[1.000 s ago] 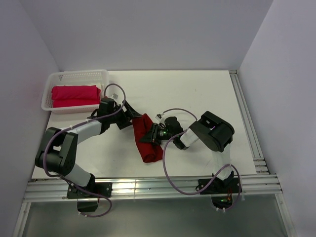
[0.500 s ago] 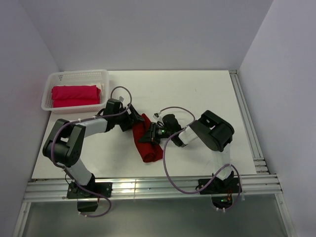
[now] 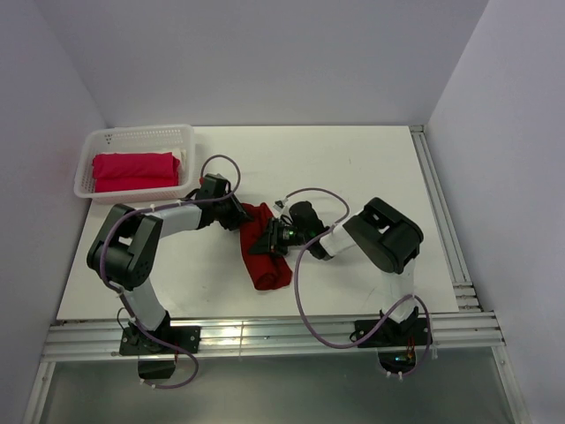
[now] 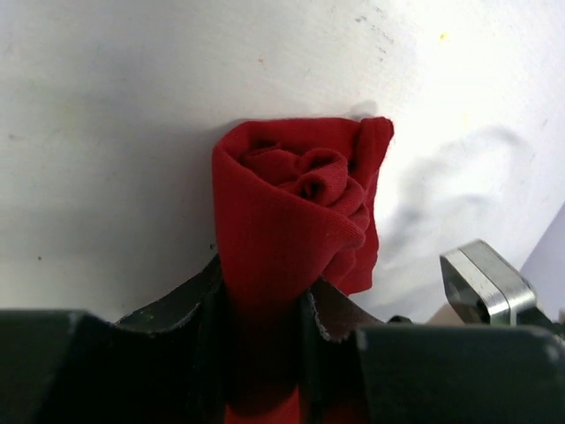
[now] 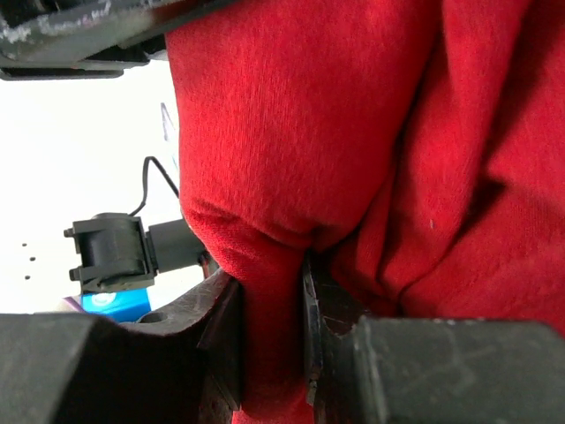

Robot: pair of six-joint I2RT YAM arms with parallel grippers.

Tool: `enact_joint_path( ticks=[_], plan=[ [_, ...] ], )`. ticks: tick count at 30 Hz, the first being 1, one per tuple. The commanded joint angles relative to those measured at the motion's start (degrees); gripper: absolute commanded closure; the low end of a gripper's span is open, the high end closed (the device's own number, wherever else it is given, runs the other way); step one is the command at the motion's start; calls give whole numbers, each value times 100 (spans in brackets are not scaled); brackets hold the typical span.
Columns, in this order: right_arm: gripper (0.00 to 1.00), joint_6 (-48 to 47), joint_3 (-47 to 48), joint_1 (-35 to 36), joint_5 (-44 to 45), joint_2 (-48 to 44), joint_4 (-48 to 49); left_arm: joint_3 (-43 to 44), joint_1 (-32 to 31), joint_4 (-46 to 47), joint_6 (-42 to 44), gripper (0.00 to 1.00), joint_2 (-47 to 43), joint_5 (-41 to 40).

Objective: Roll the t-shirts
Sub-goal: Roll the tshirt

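Note:
A dark crimson t-shirt [image 3: 263, 254] lies partly rolled in the middle of the table, running from top centre down toward the front. My left gripper [image 3: 242, 217] is shut on its upper left end; the left wrist view shows the cloth [image 4: 287, 221] coiled up and pinched between both jaws. My right gripper [image 3: 270, 238] is shut on a fold of the same shirt [image 5: 300, 159] from the right side. A brighter pinkish-red t-shirt [image 3: 134, 170] lies folded in the basket at the back left.
The white perforated basket [image 3: 141, 135] stands at the table's back left corner. An aluminium rail [image 3: 441, 221] runs along the right edge and another along the front edge. Grey walls close in the left, right and back sides.
My left gripper slid right to the shirt's upper end and closed on it. The right gripper kept its hold and stayed in place.

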Motion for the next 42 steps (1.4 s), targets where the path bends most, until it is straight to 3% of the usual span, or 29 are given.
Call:
enact_joint_path(
  ticks=[1,10,23,30,36,42],
  plan=[
    [70,-318,-343,40,75,-288,-959,169,-112,-368,-334,100,-61,-1176],
    [60,-116,-879,523,321,-1105,-1459,327,-235,-773,-633,100,-123,-1836],
    [49,526,-2161,1710,787,-1826,-1241,310,-332,-887,-677,100,-159,-2038],
    [39,807,-2391,2193,1182,-2449,-1433,231,-332,-852,-738,100,-176,-2056],
    [25,475,-2172,2325,1665,-3458,-2670,231,-350,-843,-677,100,-238,-2021],
    [17,-744,-461,2325,3106,-4183,-5997,56,-393,-1001,-650,100,-448,-1986]
  ],
)
